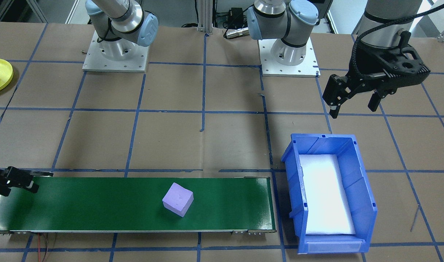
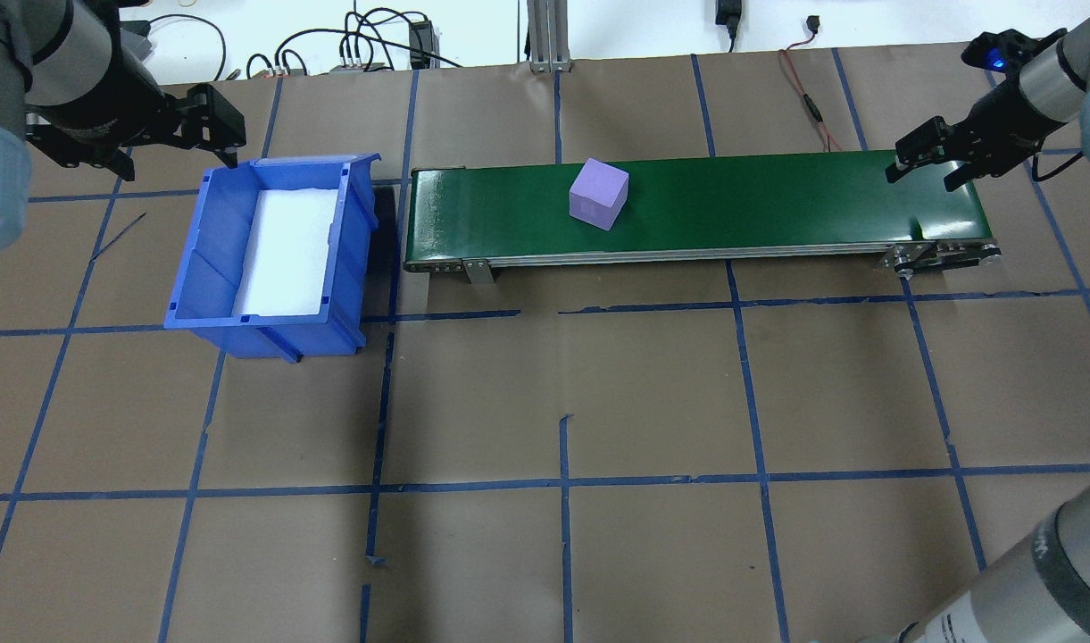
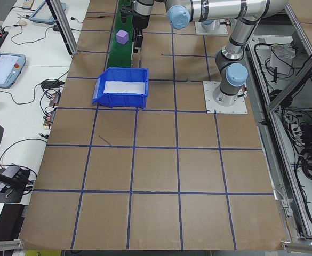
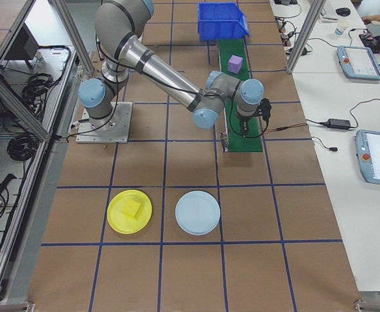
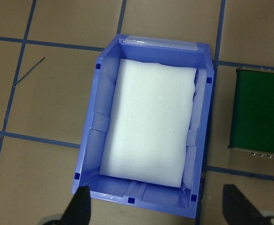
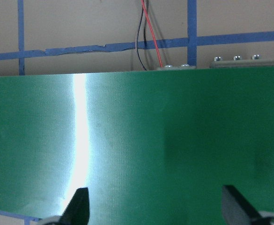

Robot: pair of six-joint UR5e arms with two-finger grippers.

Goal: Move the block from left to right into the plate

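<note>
The right hand [image 2: 927,161] is hovering over the right end of the green conveyor belt [image 2: 777,201], its fingers spread wide and gripping nothing; its wrist camera is showing only bare belt between the two fingertips. The left hand [image 1: 354,100] is hanging just beyond the blue bin's [image 2: 201,268] far rim, its fingers likewise apart and empty, looking down onto the white foam pad [image 5: 151,124] lining the bin. The purple block [image 2: 598,194] is sitting on the belt a little left of its middle, turned slightly askew, well apart from both hands. The yellow plate [image 4: 130,211] is lying on the tabletop far off to the robot's right, already carrying a yellow block [image 4: 132,207], with a pale blue plate [image 4: 198,212] beside it. The risk from here is timing and alignment: since the purple block is sitting skewed, the right hand's fingers could be closing on corners rather than flat faces and twisting it loose. If the belt is running, a late grab could let it ride off the end. At the plate, a careless drop could land the purple block on the yellow one and send it rolling over the rim.
</note>
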